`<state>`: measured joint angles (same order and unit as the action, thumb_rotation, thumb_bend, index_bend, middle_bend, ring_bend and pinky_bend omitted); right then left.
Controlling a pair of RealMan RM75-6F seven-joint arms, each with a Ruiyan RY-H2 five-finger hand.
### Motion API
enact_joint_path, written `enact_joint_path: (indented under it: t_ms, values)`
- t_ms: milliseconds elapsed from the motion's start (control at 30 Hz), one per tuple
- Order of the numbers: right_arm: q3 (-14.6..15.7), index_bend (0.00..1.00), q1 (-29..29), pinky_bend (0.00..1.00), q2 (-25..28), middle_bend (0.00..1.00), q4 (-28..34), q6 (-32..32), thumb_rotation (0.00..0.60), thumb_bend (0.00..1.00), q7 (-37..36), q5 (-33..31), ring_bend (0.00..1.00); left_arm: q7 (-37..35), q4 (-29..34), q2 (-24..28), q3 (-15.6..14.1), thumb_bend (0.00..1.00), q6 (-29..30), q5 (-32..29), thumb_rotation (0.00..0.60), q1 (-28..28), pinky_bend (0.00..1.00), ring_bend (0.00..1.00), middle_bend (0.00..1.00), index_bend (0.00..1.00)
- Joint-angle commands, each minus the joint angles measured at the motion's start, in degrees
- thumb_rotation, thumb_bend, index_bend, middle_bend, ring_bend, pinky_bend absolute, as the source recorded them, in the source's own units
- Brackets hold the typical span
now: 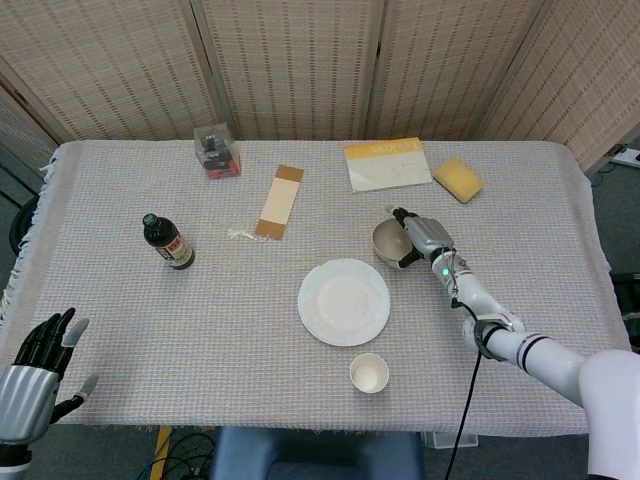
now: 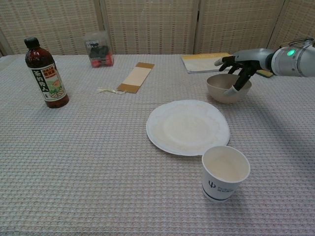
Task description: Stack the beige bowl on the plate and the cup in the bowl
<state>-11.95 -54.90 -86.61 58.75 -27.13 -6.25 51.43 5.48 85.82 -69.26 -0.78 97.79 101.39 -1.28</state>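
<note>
The beige bowl (image 1: 387, 241) (image 2: 222, 93) stands upright on the cloth, behind and to the right of the white plate (image 1: 344, 302) (image 2: 188, 127). My right hand (image 1: 419, 236) (image 2: 242, 63) is at the bowl's right rim. The thumb reaches down outside the bowl's near wall while the fingers spread over the rim. The paper cup (image 1: 369, 374) (image 2: 225, 172) stands upright in front of the plate, near the table's front edge. My left hand (image 1: 35, 380) hangs at the front left corner, fingers apart and holding nothing; the chest view does not show it.
A dark bottle (image 1: 167, 242) (image 2: 47, 73) stands at the left. At the back are a clear box (image 1: 217, 150) (image 2: 98, 49), a cardboard strip (image 1: 279, 201) (image 2: 135, 77), a yellow booklet (image 1: 387, 164) (image 2: 203, 62) and a yellow sponge (image 1: 458, 179).
</note>
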Motion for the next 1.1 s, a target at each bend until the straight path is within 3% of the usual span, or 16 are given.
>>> enact_joint_path:
  t_ms: [33, 233, 533, 633, 867, 1100]
  values:
    - [-0.4, 0.0, 0.6, 0.38, 0.6, 0.09, 1.0, -0.7, 0.6, 0.3, 0.0, 0.5, 0.21, 0.2, 0.0, -0.1, 0.0, 0.31, -0.1, 0.0, 0.6, -0.1, 0.16, 0.0, 0.0, 0.04]
    - [-1.3, 0.0, 1.6, 0.38, 3.3, 0.09, 5.5, -2.8, 0.6, 0.29, -0.2, 1.5, 0.21, 0.5, 0.0, -0.3, 0.0, 0.31, -0.5, -0.1, 0.6, -0.3, 0.16, 0.0, 0.0, 0.04]
    - [-1.6, 0.0, 4.8, 0.38, 11.8, 0.09, 22.9, -5.0, 0.6, 0.27, -1.8, 6.0, 0.21, 1.6, 0.2, -0.6, -0.3, 0.31, -0.5, 0.6, 0.6, -0.4, 0.16, 0.0, 0.0, 0.04]
    - [-1.4, 0.0, 5.3, 0.38, 12.6, 0.09, 26.1, -5.8, 0.6, 0.27, -1.9, 7.6, 0.21, 2.1, 0.4, -0.7, -0.5, 0.31, -0.2, 1.0, 0.6, -0.3, 0.16, 0.0, 0.0, 0.04]
    - [-0.5, 0.0, 4.6, 0.38, 12.2, 0.09, 29.5, -7.0, 0.6, 0.26, 0.7, 8.1, 0.21, 1.4, 0.7, -0.1, -0.6, 0.31, 1.3, 1.5, 0.6, 0.3, 0.16, 0.0, 0.0, 0.04]
    - [1.1, 0.0, 3.3, 0.38, 8.9, 0.09, 29.1, -7.1, 0.6, 0.26, 3.5, 5.0, 0.21, 0.6, 1.1, 0.7, -0.8, 0.31, 3.7, 2.8, 0.6, 1.1, 0.16, 0.0, 0.0, 0.04]
